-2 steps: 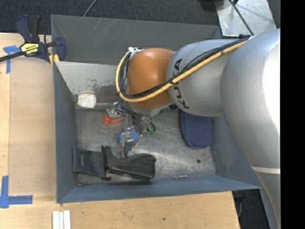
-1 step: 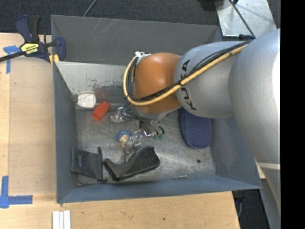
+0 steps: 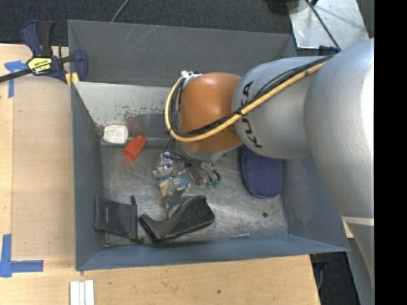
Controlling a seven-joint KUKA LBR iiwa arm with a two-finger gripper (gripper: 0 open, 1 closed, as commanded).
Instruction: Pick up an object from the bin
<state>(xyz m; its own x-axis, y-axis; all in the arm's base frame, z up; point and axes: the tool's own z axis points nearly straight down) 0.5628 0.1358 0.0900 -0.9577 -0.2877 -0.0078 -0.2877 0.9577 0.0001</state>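
Nearest, by the front wall, lie a black folded piece [image 3: 116, 216] and a black wedge [image 3: 181, 218]. Just beyond the wedge the gripper [image 3: 173, 182] hangs low; whether it is spread or pinching I cannot tell, so the lift seems not yet done. Farther back sit a red block [image 3: 134, 148] and a white lump [image 3: 115, 134].

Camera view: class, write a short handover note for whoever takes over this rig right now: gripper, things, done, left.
Gripper: low over the middle of the bin, right above a black wedge; whether it holds anything cannot be told.
Red block and white piece lie upper left, black pouch lower left, blue pad right.
Done: arm is down in the bin.
Left: grip one thing, lift it out.
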